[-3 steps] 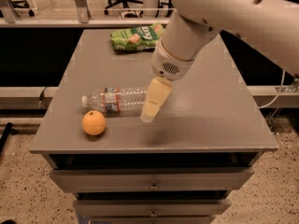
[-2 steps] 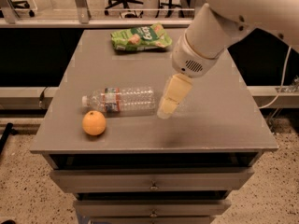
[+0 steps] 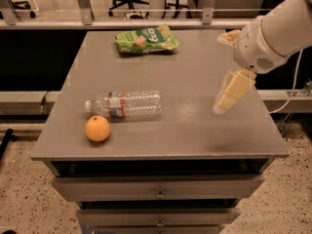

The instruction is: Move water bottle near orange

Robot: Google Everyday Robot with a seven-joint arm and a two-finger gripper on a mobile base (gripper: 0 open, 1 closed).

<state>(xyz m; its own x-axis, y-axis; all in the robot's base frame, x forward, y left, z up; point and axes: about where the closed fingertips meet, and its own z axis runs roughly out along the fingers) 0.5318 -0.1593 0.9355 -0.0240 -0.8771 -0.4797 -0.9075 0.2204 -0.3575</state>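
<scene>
The water bottle (image 3: 125,105) lies on its side on the grey tabletop (image 3: 195,77), white cap pointing left, label band near the cap. The orange (image 3: 97,128) sits just in front of the bottle's cap end, almost touching it. My gripper (image 3: 230,94) hangs above the right side of the table, well to the right of the bottle and apart from it, holding nothing.
A green snack bag (image 3: 146,39) lies at the back of the table. The table has drawers (image 3: 158,194) below its front edge. A railing and office chairs stand behind. A cable hangs at the right.
My gripper has pulled away from the bottle, moving right and up. The bottle and the orange lie as before.
</scene>
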